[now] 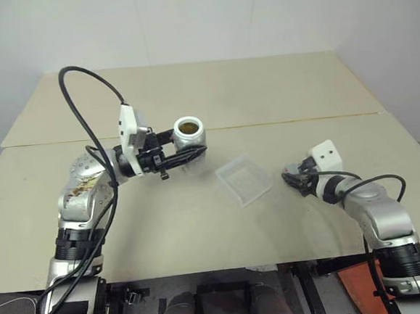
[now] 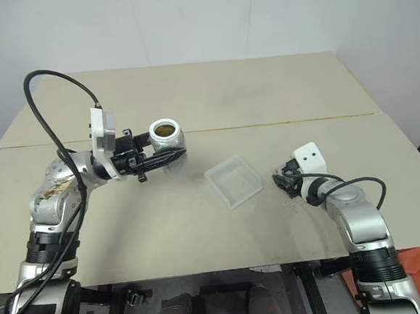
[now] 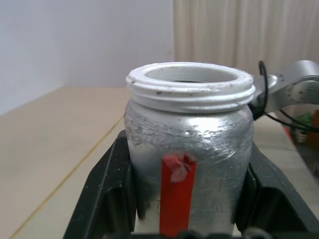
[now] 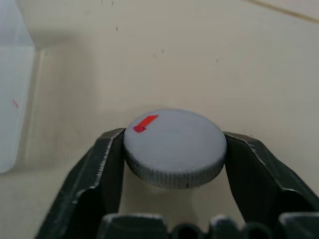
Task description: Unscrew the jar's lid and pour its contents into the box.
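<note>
The left hand point(image 1: 184, 157) is gripping the open jar point(image 1: 190, 134) upright above the counter point(image 1: 278, 93), left of the box point(image 1: 244, 180). The right hand point(image 4: 172, 149), low at the counter to the box's right, is flanking the lid point(image 4: 174, 147); whether its fingers are pinching or releasing is unclear. Unscrewing looks done; next, the jar likely needs moving over the box and tipping. The brown contents point(image 1: 187, 127) are clearly showing in the jar's mouth.

Silvery jar point(image 3: 187, 149) with red strip, white rim, grey lid point(image 4: 174, 144) red-marked, seemingly clear box point(image 1: 244, 179)
</note>
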`<state>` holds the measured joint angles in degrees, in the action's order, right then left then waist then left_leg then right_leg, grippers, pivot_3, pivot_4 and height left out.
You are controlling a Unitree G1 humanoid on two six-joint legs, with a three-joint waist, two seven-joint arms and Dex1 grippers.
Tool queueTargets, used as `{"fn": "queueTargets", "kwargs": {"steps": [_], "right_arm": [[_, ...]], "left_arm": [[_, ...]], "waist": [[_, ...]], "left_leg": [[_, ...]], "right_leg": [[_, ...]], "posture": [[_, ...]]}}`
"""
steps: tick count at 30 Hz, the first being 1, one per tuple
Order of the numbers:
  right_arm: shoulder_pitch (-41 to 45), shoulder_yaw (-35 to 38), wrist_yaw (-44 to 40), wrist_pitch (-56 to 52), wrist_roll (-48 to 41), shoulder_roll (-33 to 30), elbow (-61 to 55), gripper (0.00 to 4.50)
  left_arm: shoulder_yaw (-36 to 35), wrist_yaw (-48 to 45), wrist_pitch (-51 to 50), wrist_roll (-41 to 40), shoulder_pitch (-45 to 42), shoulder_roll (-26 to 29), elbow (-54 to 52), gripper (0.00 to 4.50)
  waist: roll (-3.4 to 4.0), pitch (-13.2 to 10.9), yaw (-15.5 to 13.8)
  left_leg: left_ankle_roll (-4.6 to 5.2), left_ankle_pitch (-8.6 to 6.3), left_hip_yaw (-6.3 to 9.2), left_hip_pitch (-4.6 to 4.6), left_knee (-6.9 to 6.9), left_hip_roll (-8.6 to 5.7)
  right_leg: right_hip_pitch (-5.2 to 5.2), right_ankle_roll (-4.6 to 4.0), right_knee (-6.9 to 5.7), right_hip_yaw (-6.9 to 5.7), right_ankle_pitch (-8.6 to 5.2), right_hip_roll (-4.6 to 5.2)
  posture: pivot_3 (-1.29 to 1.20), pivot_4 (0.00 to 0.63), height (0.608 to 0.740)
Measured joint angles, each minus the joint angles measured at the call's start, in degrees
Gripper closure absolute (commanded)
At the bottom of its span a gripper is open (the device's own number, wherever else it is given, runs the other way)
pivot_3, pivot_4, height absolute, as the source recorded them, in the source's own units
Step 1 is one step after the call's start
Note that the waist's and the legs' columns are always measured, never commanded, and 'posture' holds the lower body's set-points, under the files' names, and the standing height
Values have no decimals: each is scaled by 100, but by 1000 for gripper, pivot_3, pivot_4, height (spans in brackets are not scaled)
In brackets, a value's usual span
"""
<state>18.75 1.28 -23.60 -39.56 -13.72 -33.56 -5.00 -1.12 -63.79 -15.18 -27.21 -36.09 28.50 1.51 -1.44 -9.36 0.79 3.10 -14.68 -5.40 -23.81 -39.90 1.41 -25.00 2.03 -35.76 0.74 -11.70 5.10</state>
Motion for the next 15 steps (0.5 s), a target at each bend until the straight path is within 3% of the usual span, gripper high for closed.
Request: {"fn": "queueTargets", "kwargs": {"steps": [4, 9, 13, 15], "right_arm": [[33, 67, -350, -472, -183, -405, -382, 31], [898, 728, -1154, -1962, -1546, -972, -1302, 31], [1239, 923, -1788, -2724, -2554, -1270, -1703, 31], [1310, 830, -2030, -2979, -2872, -1352, -1708, 31]], "left_arm": [[477, 275, 1199, 1066, -147, -112, 469, 2476], [1113, 1256, 3426, 2773, -861, -416, 1679, 2476], [1840, 2854, 5571, 4811, -1848, -390, 2957, 2476], [2449, 4248, 6383, 6312, -2542, -332, 3465, 2476]], "waist": [[0, 0, -27], [-2, -1, -82], [-4, -2, -147], [-5, -3, -165]], "left_leg": [[3, -1, 3, -4, 1, -11], [6, -2, 12, -4, -2, -14], [11, -6, 21, -7, 3, -17], [17, -9, 28, -27, 0, -32]], "right_leg": [[-1, 1, 2, -1, 0, 7], [3, 0, 6, -4, 2, 11], [10, 1, 23, -15, 2, 15], [5, 11, 32, -20, 7, 28]], "posture": [[0, 150, 740], [0, 150, 740], [0, 150, 740], [0, 150, 740]]}}
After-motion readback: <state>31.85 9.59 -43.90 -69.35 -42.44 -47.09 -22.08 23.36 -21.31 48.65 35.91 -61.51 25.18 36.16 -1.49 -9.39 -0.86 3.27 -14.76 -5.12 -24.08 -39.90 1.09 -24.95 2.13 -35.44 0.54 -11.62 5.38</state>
